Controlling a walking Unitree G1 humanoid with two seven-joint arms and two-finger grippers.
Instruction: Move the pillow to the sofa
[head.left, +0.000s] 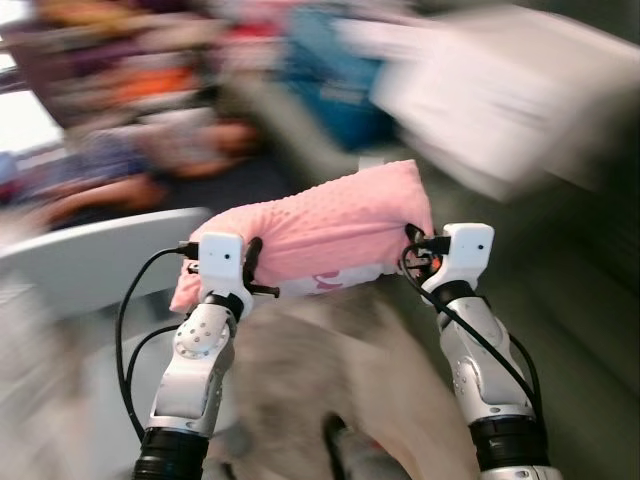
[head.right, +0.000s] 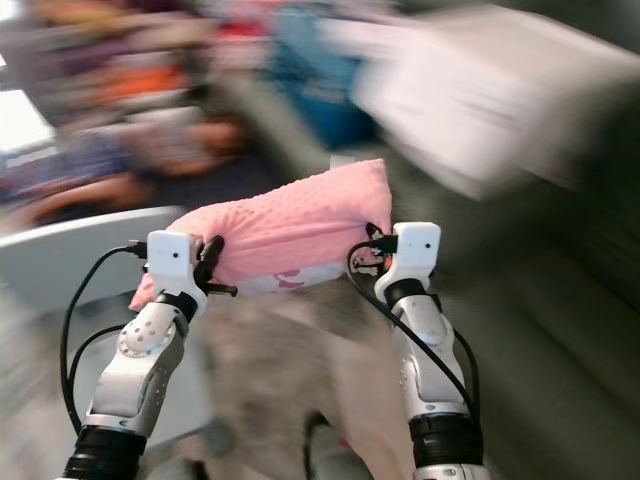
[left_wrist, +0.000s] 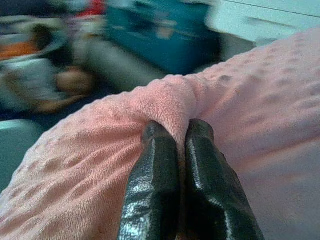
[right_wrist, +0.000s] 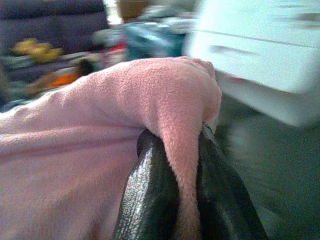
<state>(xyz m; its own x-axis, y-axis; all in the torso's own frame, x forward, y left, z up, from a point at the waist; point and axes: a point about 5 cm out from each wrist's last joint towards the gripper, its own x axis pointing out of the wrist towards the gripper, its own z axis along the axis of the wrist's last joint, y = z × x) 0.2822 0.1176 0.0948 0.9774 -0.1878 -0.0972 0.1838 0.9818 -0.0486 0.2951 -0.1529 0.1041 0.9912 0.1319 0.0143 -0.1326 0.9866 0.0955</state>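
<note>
Closest to the lens are the two silver forearms coming up from the bottom of the head views, black cables looping off each wrist. The left claw (left_wrist: 182, 145) has its two black fingers (left_wrist: 152, 185) squeezed nearly together on a pinched-up fold of the pink pillow (head.left: 315, 230) — you can see the fuzzy fabric bunched right between the tips. The right claw (right_wrist: 182, 150) is doing the same at the other end, its fingers (right_wrist: 145, 190) clamped on a flap of the pillow's corner that hangs down between them. So the pillow is up in the air, stretched between both claws in front of the robot, slightly tilted with its right end higher, bumpy pink side up and a bit of a white patch with pink marks on the underside. Everything past that is heavy motion blur — a pale curved surface (head.left: 100, 255) below and behind the left end, something teal-blue (head.left: 335, 85) further back, a big white boxy thing (head.left: 500, 90) off to the right, and the dark grey-green sofa (head.left: 590, 330) on the right side. Can't make out much more in that smear.
</note>
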